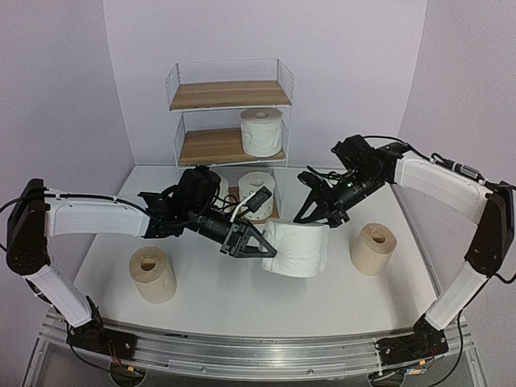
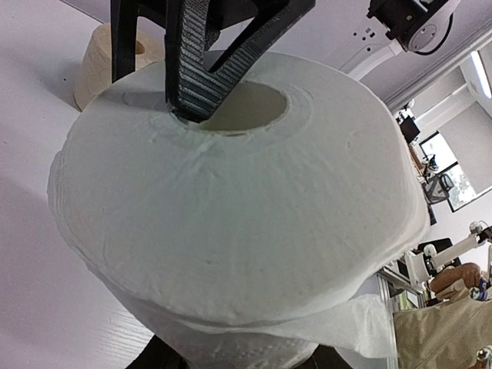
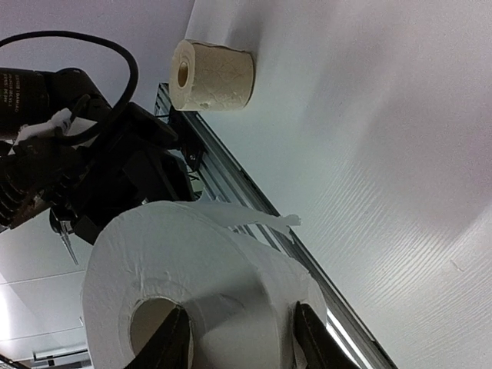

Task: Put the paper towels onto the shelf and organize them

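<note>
From above we see the left gripper [image 1: 260, 244] at the left end of a white roll [image 1: 297, 250] lying on its side over the middle of the table [image 1: 242, 314], and the right gripper [image 1: 316, 218] at its upper far edge. We cannot tell from here how either set of jaws sits. The left wrist view settles one: a finger [image 2: 196, 69] of the right gripper is down in the hollow core and the left jaws are closed on the roll's outer side, with a loose flap of paper [image 2: 361, 327] hanging off it. In the right wrist view two fingers [image 3: 171, 342] straddle the wall, one at the core and one outside. We cannot tell whether they press it. Only the top view shows the shelf [image 1: 230, 95] at the back, a second roll [image 1: 262, 131] on its middle board, a third roll [image 1: 258, 193] low down, and two tan rolls [image 1: 153, 274] standing well apart on the table.
</note>
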